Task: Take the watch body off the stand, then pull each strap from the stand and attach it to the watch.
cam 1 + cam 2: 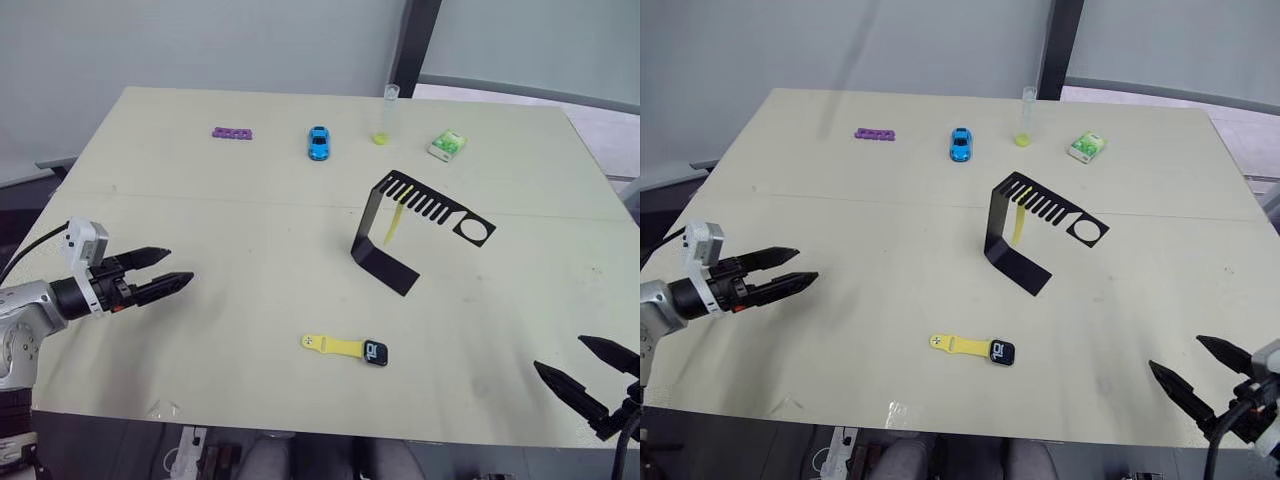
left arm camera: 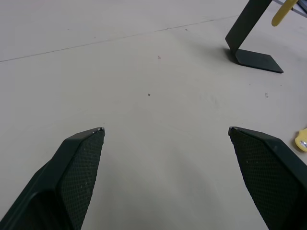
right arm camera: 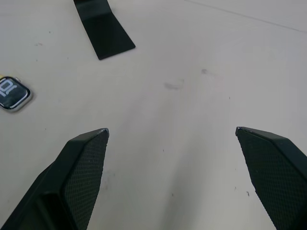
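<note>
The black stand point(image 1: 382, 240) rises at the table's middle right, its slotted top arm ending in a round ring point(image 1: 473, 229). One yellow strap point(image 1: 394, 224) hangs from a slot of that arm. The watch body point(image 1: 376, 353) lies flat on the table in front of the stand, with the other yellow strap point(image 1: 332, 345) joined to its left side. My left gripper point(image 1: 172, 270) hovers open at the left edge, far from the watch. At the front right corner my right gripper point(image 1: 578, 362) is open and holds nothing. The right wrist view catches the watch body point(image 3: 13, 93) and the stand's foot point(image 3: 103, 29).
Along the far side stand a purple block strip point(image 1: 232, 133), a blue toy car point(image 1: 318, 142), a clear tube with a yellow bottom point(image 1: 386, 115) and a green-white small box point(image 1: 447, 145). The pale table point(image 1: 240, 250) stretches far ahead of both grippers.
</note>
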### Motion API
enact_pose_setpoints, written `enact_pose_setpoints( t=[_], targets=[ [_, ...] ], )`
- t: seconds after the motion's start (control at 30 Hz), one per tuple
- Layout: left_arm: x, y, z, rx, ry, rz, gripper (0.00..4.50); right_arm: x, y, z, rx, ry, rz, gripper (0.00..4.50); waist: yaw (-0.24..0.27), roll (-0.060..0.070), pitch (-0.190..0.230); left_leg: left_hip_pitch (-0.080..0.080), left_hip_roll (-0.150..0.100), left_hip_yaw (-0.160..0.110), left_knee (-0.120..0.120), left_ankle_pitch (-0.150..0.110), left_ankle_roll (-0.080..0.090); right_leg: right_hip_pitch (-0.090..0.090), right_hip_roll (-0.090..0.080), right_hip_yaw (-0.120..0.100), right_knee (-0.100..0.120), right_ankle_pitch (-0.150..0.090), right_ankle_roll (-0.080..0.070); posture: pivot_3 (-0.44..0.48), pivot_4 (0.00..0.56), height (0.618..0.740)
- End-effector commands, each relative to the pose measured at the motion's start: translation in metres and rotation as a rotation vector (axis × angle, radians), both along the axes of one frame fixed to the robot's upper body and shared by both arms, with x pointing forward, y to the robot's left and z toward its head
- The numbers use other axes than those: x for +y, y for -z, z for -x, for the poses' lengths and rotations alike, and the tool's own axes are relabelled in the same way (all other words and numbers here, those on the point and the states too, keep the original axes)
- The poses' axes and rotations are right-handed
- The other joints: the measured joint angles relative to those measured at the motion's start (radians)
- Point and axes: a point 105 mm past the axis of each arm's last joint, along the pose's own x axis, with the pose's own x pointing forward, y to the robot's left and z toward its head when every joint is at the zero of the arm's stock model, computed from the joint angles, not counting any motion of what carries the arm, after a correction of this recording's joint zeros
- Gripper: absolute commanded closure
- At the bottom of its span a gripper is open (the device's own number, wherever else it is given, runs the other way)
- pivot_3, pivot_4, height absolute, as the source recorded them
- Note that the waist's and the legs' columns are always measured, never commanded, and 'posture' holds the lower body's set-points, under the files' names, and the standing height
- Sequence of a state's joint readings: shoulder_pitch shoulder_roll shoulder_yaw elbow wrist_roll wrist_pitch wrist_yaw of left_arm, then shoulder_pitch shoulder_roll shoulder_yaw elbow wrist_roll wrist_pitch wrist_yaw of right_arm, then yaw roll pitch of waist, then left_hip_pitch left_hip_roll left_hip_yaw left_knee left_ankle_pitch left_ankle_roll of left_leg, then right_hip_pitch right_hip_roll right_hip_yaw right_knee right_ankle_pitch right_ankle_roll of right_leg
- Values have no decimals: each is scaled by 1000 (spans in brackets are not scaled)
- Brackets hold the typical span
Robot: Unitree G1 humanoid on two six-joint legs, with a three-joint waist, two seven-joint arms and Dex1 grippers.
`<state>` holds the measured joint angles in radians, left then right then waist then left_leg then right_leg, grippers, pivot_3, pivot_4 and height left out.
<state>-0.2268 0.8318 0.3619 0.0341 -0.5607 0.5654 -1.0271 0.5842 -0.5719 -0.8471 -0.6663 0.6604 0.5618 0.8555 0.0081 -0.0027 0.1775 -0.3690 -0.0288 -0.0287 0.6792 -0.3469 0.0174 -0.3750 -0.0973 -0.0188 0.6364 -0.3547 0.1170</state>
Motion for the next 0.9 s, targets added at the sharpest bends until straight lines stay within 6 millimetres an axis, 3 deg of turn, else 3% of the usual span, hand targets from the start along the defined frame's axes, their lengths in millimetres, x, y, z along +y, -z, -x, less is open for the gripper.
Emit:
enact_pose_setpoints(
  t=[0.03, 0.07, 0.17, 0.23, 0.4, 0.6, 0.9],
  targets=[
    [-46, -19, 7, -100, 157, -16, 0, 22, -6, -18, -74, -43, -31, 14, -4, 0, 0, 0, 0, 0, 0, 0, 0, 0, 0, 0, 0, 0, 0, 0, 150, 740],
    [-62, -23, 10, -119, 212, -8, 0, 30, -5, -26, -83, -55, -53, 14, -6, 0, 0, 0, 0, 0, 0, 0, 0, 0, 0, 0, 0, 0, 0, 0, 150, 740],
    [-111, -38, 24, -172, 382, 32, 0, 63, 4, -51, -101, -125, -101, 895, -9, 0, 0, -1, 0, 0, 1, 0, 0, -1, 0, 0, 1, 0, 0, 0, 150, 740],
    [-136, -43, 31, -204, 495, 28, 0, 85, 10, -78, -140, -146, -128, 1863, -13, 0, 0, -1, 0, 0, 2, 0, -1, -1, 1, 0, 2, 0, 0, 0, 150, 740],
    [-159, -47, 30, -232, 595, 29, 0, 120, 15, -124, -194, -155, -145, 4442, -24, 2, -1, 0, -1, 1, 1, 1, -2, -5, 2, 1, 8, 0, -1, 0, 150, 740],
    [-171, -44, 23, -261, 610, 23, 0, 130, 36, -150, -114, -132, -61, 4442, -21, 2, -1, -1, -2, 1, 3, 1, -2, -6, 1, 1, 9, 0, -1, 0, 150, 740],
    [-190, -38, 11, -288, 507, 62, 0, 124, 67, -156, 54, -37, -21, 4442, -13, 2, -1, -1, -2, 1, 3, 1, -2, -6, 2, 1, 9, 0, -1, 0, 150, 740]
  ],
)
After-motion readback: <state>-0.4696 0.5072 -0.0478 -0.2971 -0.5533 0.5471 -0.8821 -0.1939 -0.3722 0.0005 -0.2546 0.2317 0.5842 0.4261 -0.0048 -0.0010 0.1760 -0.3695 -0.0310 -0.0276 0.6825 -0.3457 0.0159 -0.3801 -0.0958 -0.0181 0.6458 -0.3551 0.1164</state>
